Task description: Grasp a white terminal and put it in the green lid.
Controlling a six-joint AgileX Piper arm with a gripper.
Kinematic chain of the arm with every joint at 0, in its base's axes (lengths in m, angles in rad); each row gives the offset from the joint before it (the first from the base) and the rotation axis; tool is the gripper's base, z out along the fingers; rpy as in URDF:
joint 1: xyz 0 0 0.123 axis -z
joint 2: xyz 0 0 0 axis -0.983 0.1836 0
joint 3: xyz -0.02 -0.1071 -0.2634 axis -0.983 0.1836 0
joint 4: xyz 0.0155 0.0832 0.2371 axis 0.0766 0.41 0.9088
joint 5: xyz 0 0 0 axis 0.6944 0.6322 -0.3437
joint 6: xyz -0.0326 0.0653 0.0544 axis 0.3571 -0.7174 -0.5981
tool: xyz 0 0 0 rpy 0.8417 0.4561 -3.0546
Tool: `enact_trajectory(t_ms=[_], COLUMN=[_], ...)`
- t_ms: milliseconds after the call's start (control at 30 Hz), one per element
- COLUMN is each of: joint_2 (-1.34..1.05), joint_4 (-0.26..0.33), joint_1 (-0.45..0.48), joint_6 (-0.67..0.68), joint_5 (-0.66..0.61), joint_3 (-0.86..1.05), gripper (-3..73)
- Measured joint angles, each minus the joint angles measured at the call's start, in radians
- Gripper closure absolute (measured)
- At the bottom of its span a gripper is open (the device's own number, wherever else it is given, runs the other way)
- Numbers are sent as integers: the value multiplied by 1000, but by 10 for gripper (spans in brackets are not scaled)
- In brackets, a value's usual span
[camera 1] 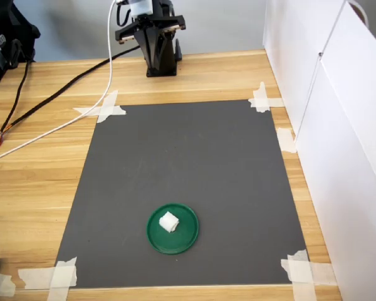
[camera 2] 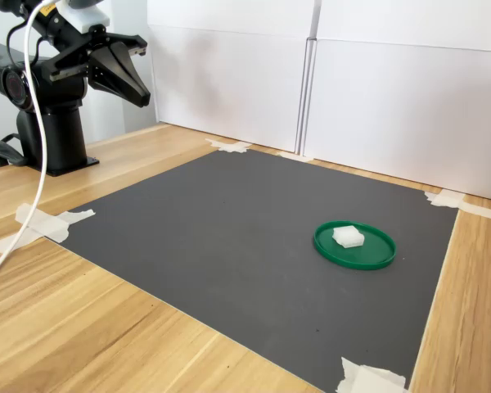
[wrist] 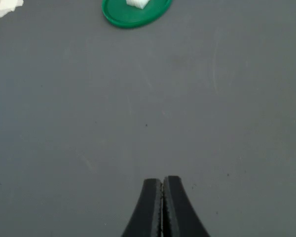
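Note:
The white terminal (camera 1: 169,221) lies inside the green lid (camera 1: 186,237), a little off its centre. The lid rests flat on the dark grey mat (camera 1: 194,157), near the mat's front edge in the first exterior view. In the second exterior view the terminal (camera 2: 348,237) and lid (camera 2: 372,255) sit at the right. My gripper (camera 2: 141,98) hangs shut and empty above the table just beyond the mat's far edge, close to the arm's base (camera 2: 53,135). In the wrist view the shut fingertips (wrist: 162,183) point over bare mat, with the lid (wrist: 119,18) and terminal (wrist: 137,3) far ahead.
White wall panels (camera 1: 338,125) stand along the mat's right side in the first exterior view. Tape strips (camera 1: 103,108) hold the mat's corners to the wooden table (camera 1: 37,182). Black and white cables (camera 1: 62,119) run across the table at the left.

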Motion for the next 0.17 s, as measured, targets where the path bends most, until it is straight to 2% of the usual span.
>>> enact_trajectory(t_ms=[167], joint_2=[-61], joint_4=[0], joint_1=[0], joint_6=[-9], joint_5=[3], joint_3=[36], gripper=[716])
